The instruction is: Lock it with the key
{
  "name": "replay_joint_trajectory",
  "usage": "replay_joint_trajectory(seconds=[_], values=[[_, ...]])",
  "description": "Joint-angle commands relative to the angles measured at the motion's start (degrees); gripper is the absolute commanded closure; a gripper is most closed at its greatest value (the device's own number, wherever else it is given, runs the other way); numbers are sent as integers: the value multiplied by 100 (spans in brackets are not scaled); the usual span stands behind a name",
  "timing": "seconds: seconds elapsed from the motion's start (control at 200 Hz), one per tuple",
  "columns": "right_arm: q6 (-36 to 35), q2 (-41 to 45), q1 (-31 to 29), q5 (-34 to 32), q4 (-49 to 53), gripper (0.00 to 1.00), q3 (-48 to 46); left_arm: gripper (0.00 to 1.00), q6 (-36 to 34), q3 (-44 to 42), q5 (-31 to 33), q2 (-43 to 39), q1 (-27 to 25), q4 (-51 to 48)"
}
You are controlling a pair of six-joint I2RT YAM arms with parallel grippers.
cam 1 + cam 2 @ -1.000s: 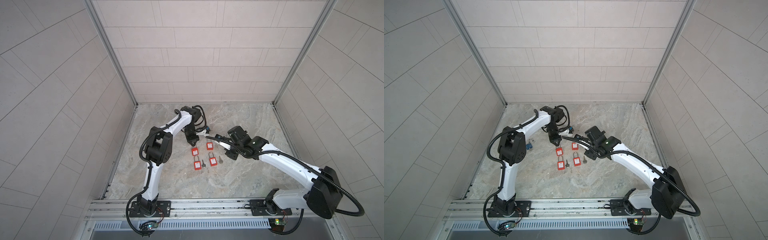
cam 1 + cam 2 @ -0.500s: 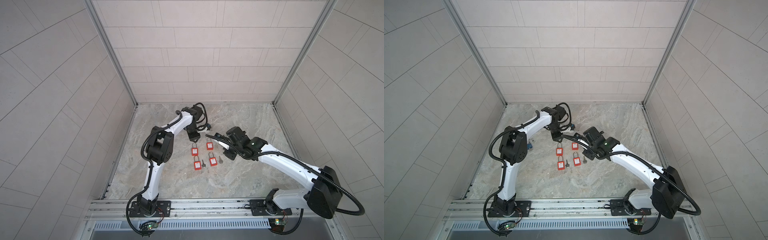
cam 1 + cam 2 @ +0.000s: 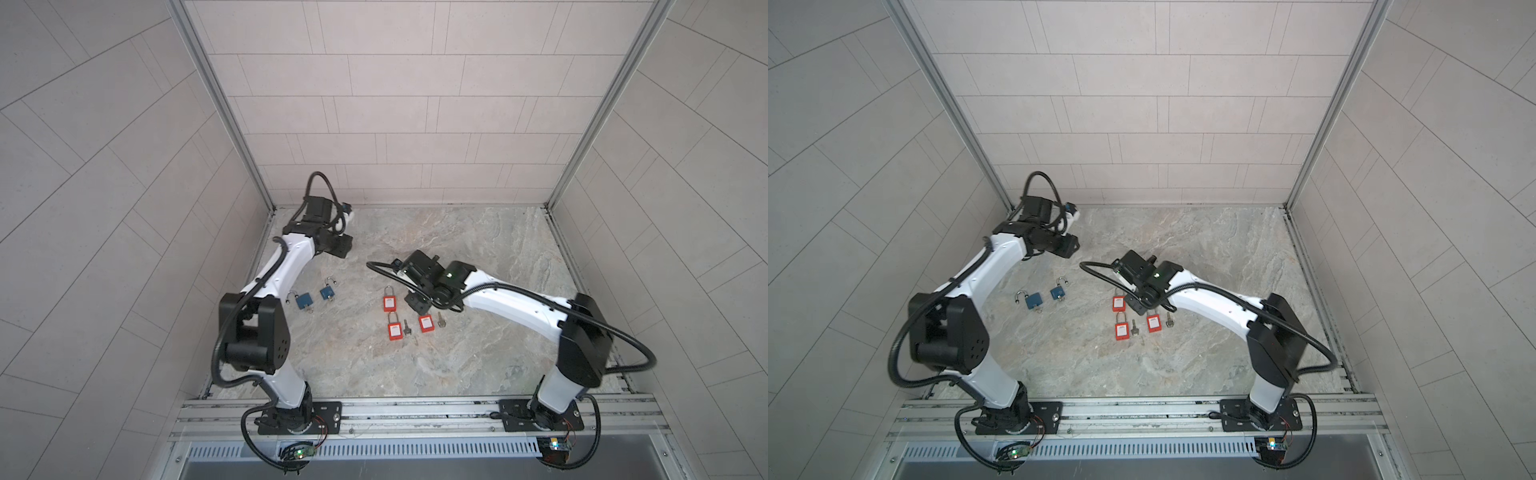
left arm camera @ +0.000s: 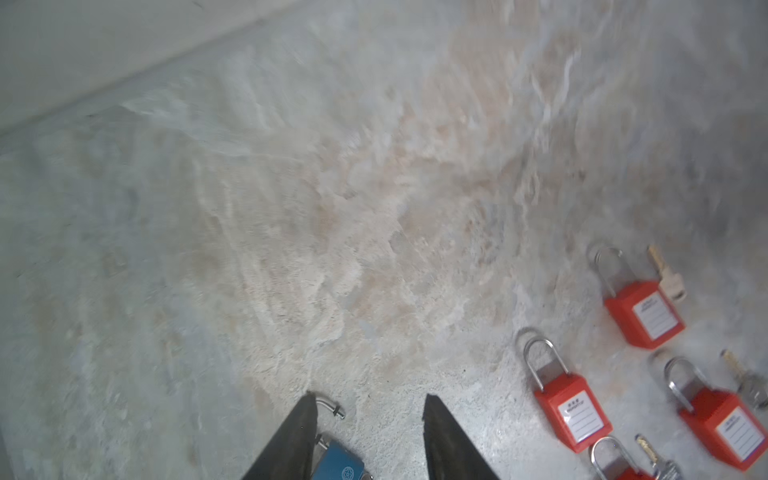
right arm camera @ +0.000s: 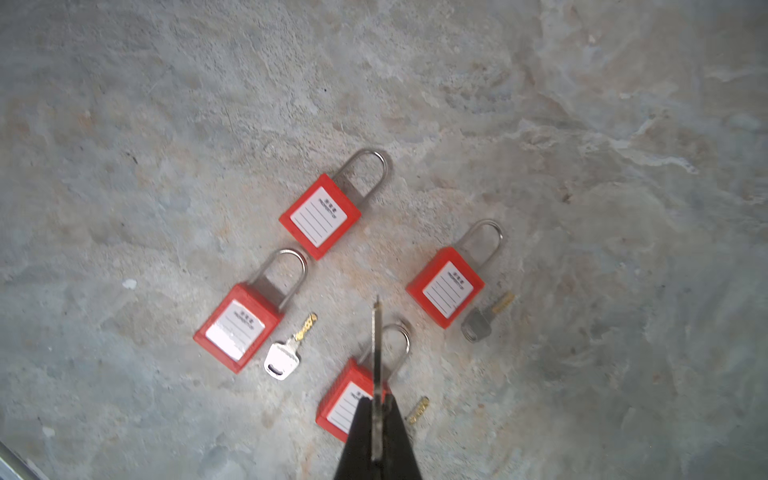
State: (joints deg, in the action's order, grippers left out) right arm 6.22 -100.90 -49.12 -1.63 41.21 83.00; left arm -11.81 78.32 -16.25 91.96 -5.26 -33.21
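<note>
Hovering over a marbled desk (image 3: pixel 478 353), my left claw (image 4: pixel 368 401) stands partly spread with nothing between its fingers (image 4: pixel 291 440); a blue padlock (image 4: pixel 338 463) shows just behind one finger. My right claw (image 5: pixel 376 409) is pinched tight on a thin key (image 5: pixel 377 353), held edge-on above one of four red padlocks (image 5: pixel 319 216) lying flat near the desk's middle. Three loose keys (image 5: pixel 282 361) rest on the desk beside those red padlocks, each close to a lock.

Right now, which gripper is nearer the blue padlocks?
Left. The left gripper hovers just behind the blue padlocks; the right gripper, shut on a key, is off to their right, over the red padlocks.
</note>
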Motion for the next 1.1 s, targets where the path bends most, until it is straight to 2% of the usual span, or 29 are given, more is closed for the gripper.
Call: replay_joint_trajectory(seconds=[0.0,0.16,0.28,0.385,0.62,0.781,1.096], values=[[886,-758,17,-172,1099,96,879,52,1431,-1070,-384,-923,353,969],[1243,-1736,41,9,1774,96,1908,50,1922,-2521,-348,-2477,679,1469],[1377,-2223,158,216,2071,96,2281,49,2012,-3049,-150,-3309,723,1269],[1467,-2502,327,502,2193,97,2411,48,2034,-3249,-47,-3690,750,1042],[1462,-2788,491,979,2222,95,2543,48,2241,-3494,-161,-3787,754,922],[1409,-2999,500,1158,2311,90,2710,48,2332,-3491,-247,-3666,761,904],[1448,-3277,621,1227,2433,89,3081,48,2389,-3514,-374,-3483,755,895]])
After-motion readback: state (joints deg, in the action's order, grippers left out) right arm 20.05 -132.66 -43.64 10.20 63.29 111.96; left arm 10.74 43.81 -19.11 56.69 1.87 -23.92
